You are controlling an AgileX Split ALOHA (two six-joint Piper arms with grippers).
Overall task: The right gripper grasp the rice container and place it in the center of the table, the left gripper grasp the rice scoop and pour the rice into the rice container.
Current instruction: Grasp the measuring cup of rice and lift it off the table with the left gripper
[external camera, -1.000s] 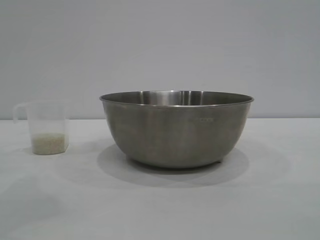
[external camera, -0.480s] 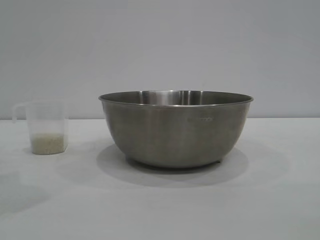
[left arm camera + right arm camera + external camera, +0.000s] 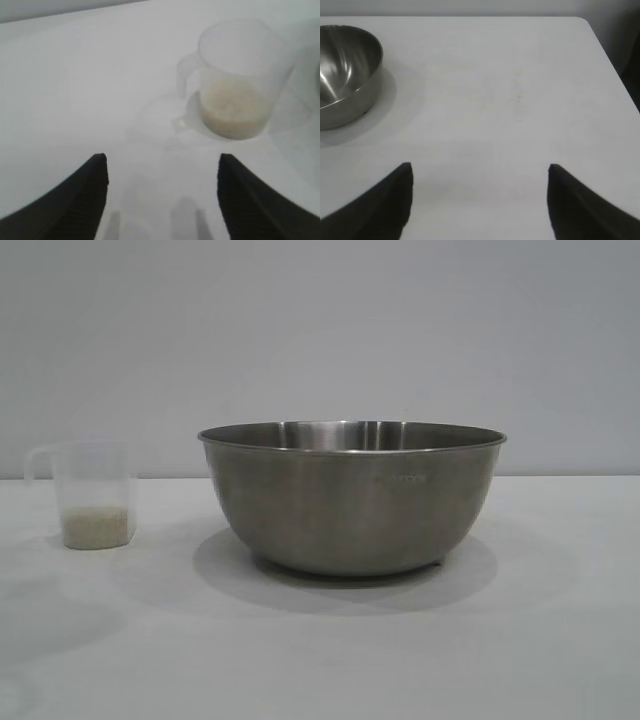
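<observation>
The steel rice container stands upright in the middle of the white table; it also shows in the right wrist view. The clear plastic rice scoop stands upright to its left with rice in its bottom. In the left wrist view the scoop with its rice lies a short way ahead of my left gripper, which is open and empty. My right gripper is open and empty above bare table, apart from the container. Neither gripper shows in the exterior view.
The table's far edge and rounded corner show in the right wrist view, with a dark gap beyond. A plain grey wall stands behind the table.
The bowl and scoop have not moved. The faint shadow on the table at the lower left has shifted and spread.
</observation>
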